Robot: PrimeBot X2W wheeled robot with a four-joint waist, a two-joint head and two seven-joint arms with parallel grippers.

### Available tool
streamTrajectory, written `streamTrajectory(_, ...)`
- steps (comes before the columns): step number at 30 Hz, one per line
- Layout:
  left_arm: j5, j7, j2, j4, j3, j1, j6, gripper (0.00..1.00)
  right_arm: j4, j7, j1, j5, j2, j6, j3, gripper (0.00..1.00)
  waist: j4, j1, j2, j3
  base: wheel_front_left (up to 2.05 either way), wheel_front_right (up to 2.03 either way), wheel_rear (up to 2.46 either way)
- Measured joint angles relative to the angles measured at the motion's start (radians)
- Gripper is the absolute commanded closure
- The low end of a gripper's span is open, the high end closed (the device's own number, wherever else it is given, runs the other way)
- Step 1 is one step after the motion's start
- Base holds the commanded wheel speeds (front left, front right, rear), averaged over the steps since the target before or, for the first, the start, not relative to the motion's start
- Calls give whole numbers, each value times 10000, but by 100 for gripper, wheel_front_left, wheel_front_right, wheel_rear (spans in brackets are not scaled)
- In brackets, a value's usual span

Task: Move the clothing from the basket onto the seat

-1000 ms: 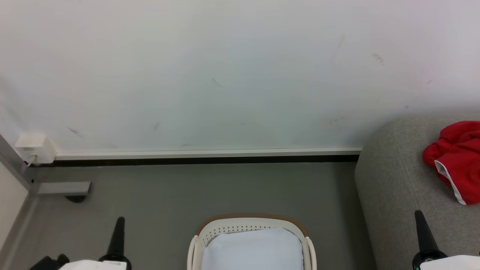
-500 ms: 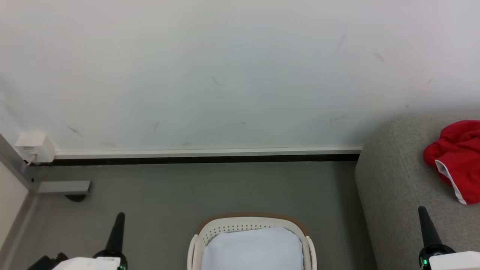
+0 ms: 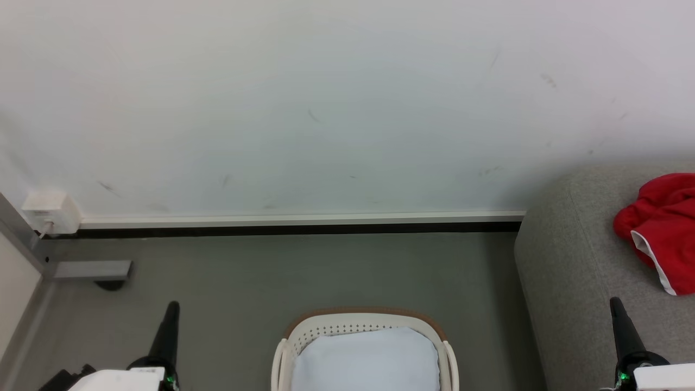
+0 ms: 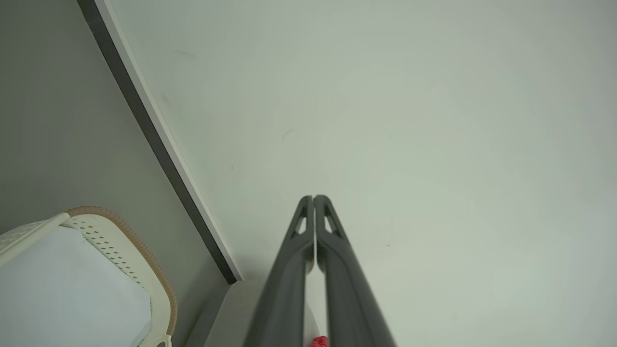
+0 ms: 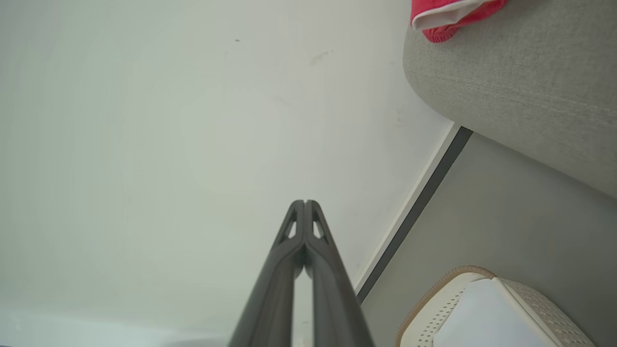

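Observation:
The red clothing [image 3: 665, 231] with white trim lies crumpled on the grey seat [image 3: 575, 260] at the right edge of the head view; a corner of the clothing [image 5: 446, 17] hangs over the seat [image 5: 520, 86] in the right wrist view. The cream basket [image 3: 364, 326] with a brown rim stands on the floor at bottom centre, holding a pale blue-white cloth [image 3: 366, 361]. My left gripper [image 3: 171, 310] is shut with nothing in it, left of the basket. My right gripper [image 3: 615, 304] is shut with nothing in it, over the seat.
A white wall with a baseboard [image 3: 298, 221] runs behind the grey floor. A small white box [image 3: 50, 209] with a cable and a grey metal bracket [image 3: 89, 270] sit at the far left. The basket [image 4: 120, 241] and the basket [image 5: 453, 294] show in both wrist views.
Both grippers shifted slightly: the left one moved up a little, the right one drifted right. The clothing, basket and seat stayed put.

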Motion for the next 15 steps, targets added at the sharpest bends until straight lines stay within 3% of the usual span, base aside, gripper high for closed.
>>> streamTrajectory(15, -1081, 270, 12, -73, 67, -94, -15, 100, -35, 278, -149, 876, 48, 0, -221, 100, 6, 0, 0, 37, 0, 0, 0)
